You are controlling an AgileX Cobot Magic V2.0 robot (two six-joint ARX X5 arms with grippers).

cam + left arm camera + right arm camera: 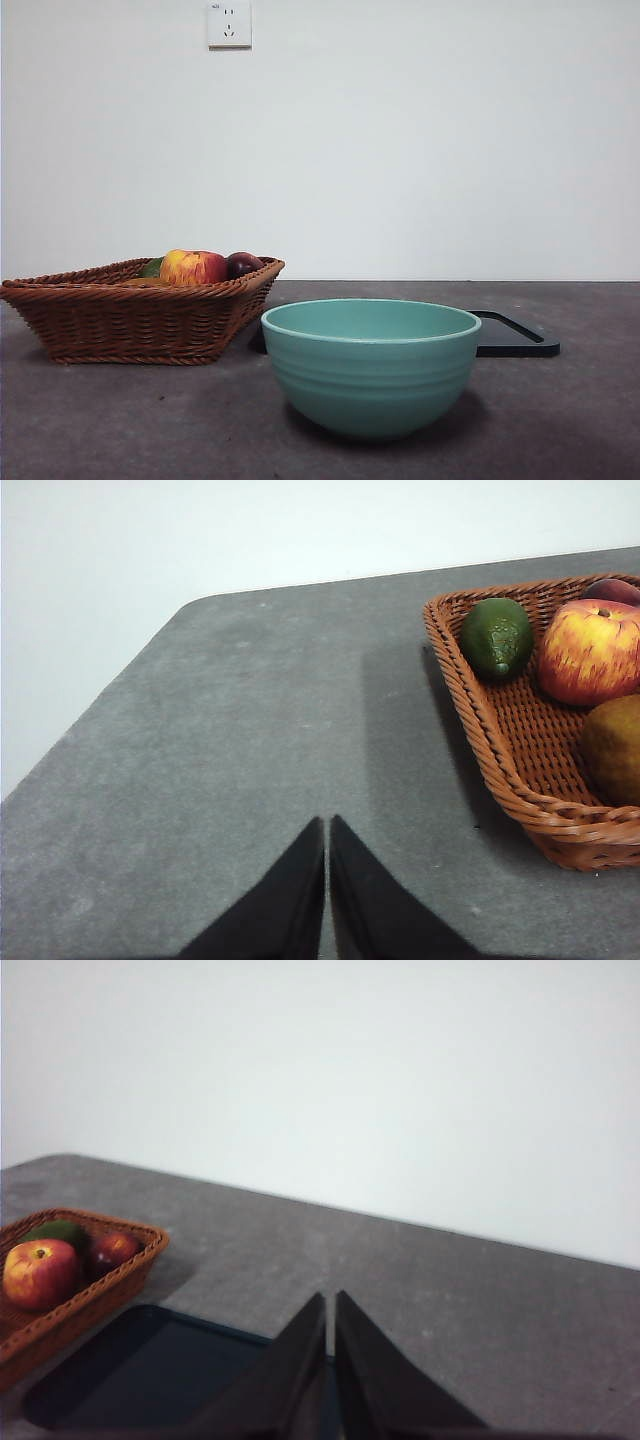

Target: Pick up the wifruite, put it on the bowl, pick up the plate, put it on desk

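Wifruite [612, 748] sits in the wicker basket [140, 315], near a corner, next to the red-yellow apple [590, 650]; green fruit [497, 636] and dark purple fruit [243, 264] also in there. Teal bowl [371, 365] stands on the tabletop [120, 420] in front, just beside the basket, nothing visible inside from this angle. Black tray [515, 338] lies behind the bowl. Left pincer [327, 825] closed, empty, over bare tabletop beside the basket. Right pincer [330, 1300] closed, empty, above the tray's edge.
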